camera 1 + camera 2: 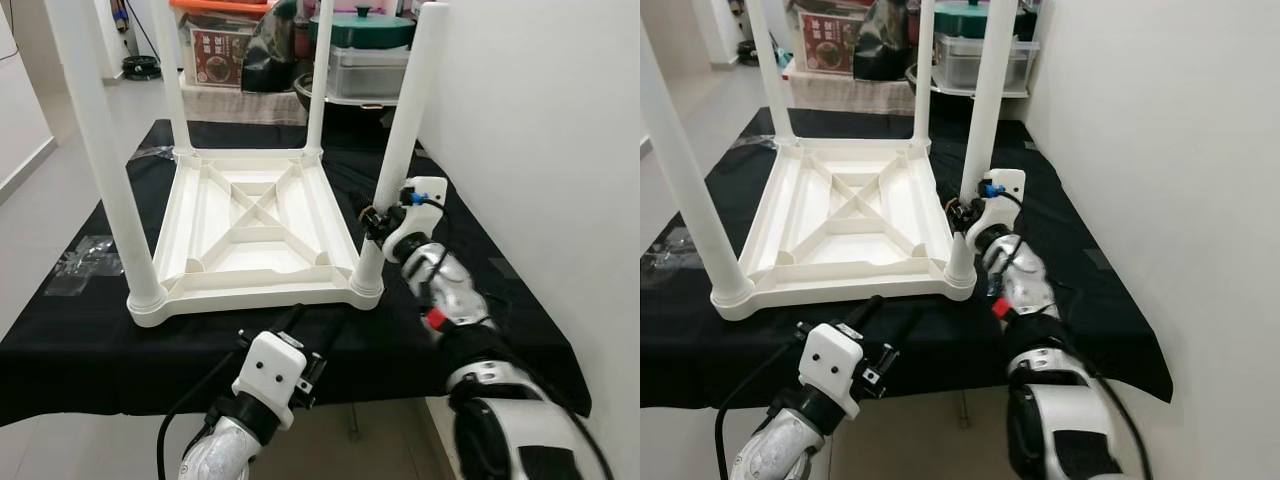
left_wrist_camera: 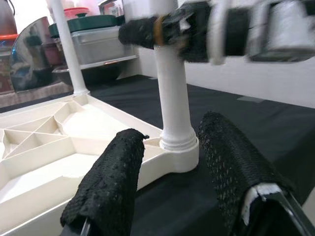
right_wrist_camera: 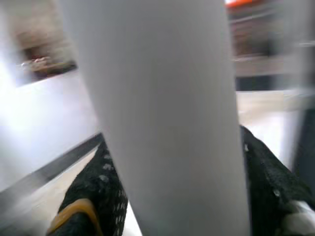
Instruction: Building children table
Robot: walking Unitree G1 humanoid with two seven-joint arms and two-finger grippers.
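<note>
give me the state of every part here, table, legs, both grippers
table top: upside down on the black cloth
near right leg: upright in its corner socket, gripped low
other three legs: upright in their sockets
right gripper: shut on near right leg
left gripper: open, holding nothing

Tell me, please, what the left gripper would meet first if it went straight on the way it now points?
Probably the near right corner socket of the upturned table, where the leg stands; the left gripper points at it, though depth is unclear.
</note>
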